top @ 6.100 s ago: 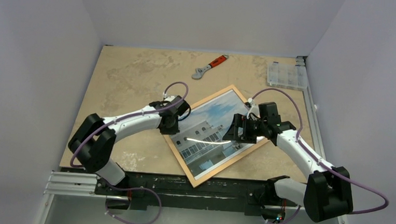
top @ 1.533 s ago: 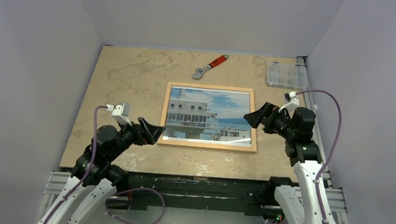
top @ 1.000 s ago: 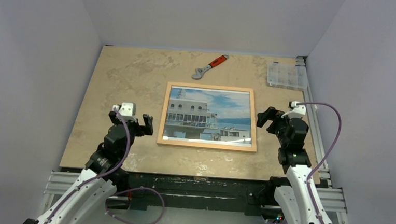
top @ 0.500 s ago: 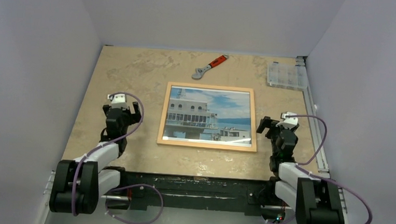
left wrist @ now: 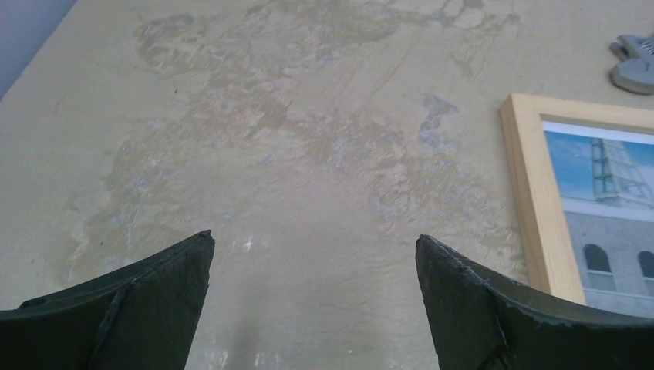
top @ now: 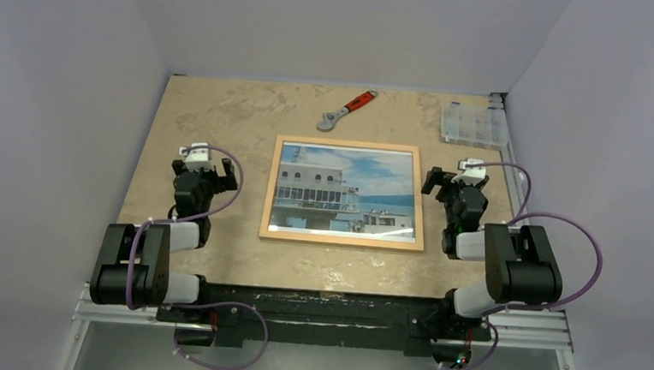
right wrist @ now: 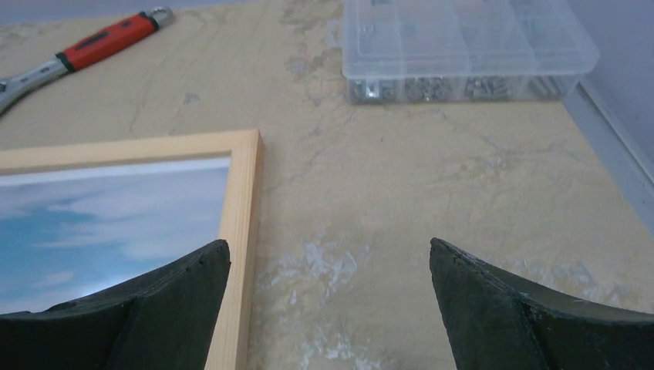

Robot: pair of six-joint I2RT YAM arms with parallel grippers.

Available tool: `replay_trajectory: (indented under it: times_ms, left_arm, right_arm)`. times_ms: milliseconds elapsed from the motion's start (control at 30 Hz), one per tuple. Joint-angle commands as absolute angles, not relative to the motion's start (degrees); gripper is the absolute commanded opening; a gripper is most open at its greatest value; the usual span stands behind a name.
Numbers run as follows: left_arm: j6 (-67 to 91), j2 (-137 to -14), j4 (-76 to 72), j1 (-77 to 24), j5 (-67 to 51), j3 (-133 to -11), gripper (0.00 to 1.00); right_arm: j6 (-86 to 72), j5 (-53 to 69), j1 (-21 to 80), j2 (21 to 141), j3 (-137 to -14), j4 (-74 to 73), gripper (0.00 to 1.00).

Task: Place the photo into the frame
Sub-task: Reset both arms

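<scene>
Now drawn back beside frame (top: 342, 239), left claw (left wrist: 315, 236) and right claw (right wrist: 328, 242) wide, empty, photo (top: 345, 190) lying inside it

This is a robotics lab test cell rather than a home. Plain pale grey walls (top: 351, 23) box in a stone-patterned table (top: 225, 119) on three sides. A slotted aluminium rail (top: 546, 334) runs along its near edge, behind both sets of jaws, and carries the arm bases. Ahead of the jaws of the right gripper (right wrist: 328, 242) sits a clear compartment box (right wrist: 463, 46) of small metal hardware. Farther ahead and to their left lies an orange-handled wrench (right wrist: 85, 50), which is workshop kit.
</scene>
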State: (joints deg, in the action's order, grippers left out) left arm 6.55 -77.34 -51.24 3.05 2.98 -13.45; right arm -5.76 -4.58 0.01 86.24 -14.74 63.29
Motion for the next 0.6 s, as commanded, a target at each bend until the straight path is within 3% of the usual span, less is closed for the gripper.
replay_trajectory:
  times_ms: [0, 567]
  left_arm:
    - [3.29, -77.28, -52.88, 3.36, -4.81, -17.65, 1.00]
    - [2.57, -77.35, -52.21, 2.85, -4.31, -18.10, 1.00]
  right_arm:
    - [-2.97, -3.01, 0.35, 85.74, -17.51, 62.50, 0.99]
    - [-2.91, -2.81, 0.34, 85.92, -17.58, 62.75, 0.99]
